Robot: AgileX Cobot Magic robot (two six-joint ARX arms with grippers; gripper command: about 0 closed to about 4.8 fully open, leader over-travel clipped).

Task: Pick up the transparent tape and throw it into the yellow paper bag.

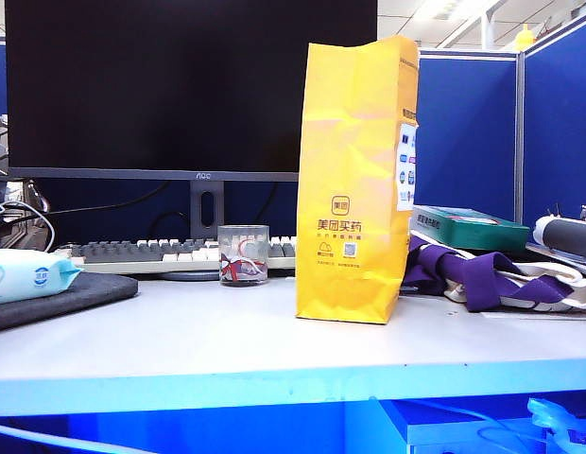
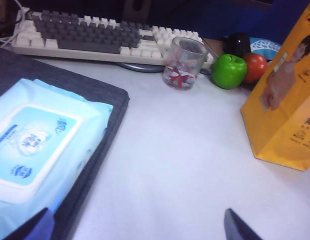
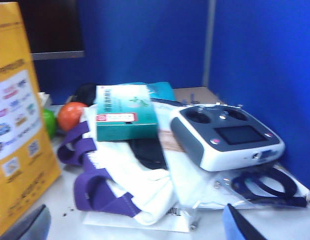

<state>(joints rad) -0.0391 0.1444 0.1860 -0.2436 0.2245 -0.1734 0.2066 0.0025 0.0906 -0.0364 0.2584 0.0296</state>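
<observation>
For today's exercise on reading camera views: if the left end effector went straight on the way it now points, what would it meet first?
Probably bare table first; the open left end effector looks across it. Beyond stand the glass cup and keyboard, though depth is uncertain.

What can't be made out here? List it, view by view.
- Transparent tape: in no view, so its place is unknown.
- Yellow paper bag: its inside is unseen; every view shows only outer faces.
- Left gripper and right gripper: absent from the exterior view; wrist frame edges leave only open fingertips.
- Glass cup: its red-and-white contents are too small to identify.
</observation>
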